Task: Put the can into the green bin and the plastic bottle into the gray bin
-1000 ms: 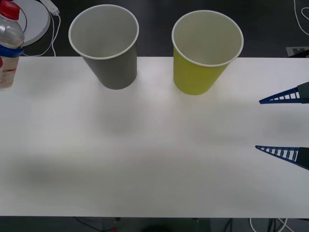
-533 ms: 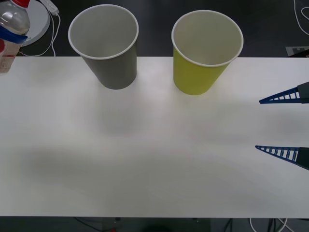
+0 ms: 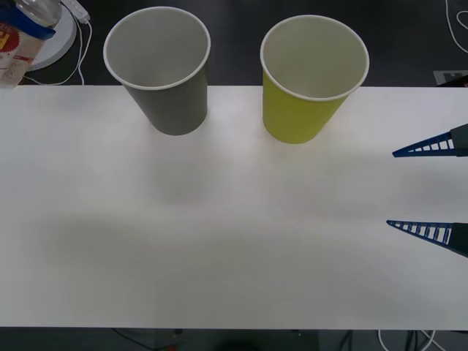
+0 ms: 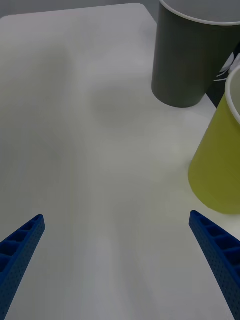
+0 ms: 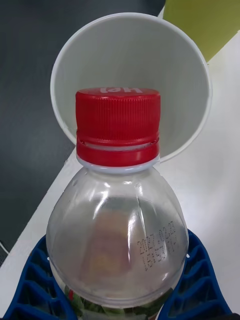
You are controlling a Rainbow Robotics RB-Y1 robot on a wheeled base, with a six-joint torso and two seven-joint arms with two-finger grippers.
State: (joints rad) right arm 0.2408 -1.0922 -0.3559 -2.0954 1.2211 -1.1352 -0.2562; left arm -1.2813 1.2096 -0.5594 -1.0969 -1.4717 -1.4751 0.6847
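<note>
My left gripper (image 5: 117, 260) is shut on the plastic bottle (image 5: 117, 220), a clear one with a red cap (image 5: 118, 125), its blue fingers (image 5: 35, 285) pressed against both sides. In the front view the bottle (image 3: 16, 40) hangs at the far left, above the table's back corner and left of the gray bin (image 3: 164, 80). In the left wrist view the gray bin's pale inside (image 5: 130, 55) opens just beyond the cap. The green bin (image 3: 307, 88) stands upright to the right of the gray one. My right gripper (image 3: 392, 189) waits open at the table's right side. The can is out of view.
The white table (image 3: 234, 234) stretches in front of both bins. A round white object with a cable (image 3: 58, 33) lies on the dark floor behind the left corner. In the right wrist view the gray bin (image 4: 190, 60) and the green bin (image 4: 220, 160) stand ahead of my open right gripper (image 4: 116, 216).
The left gripper has carried the bottle upward and toward the gray bin. The right arm and both bins have not moved.
</note>
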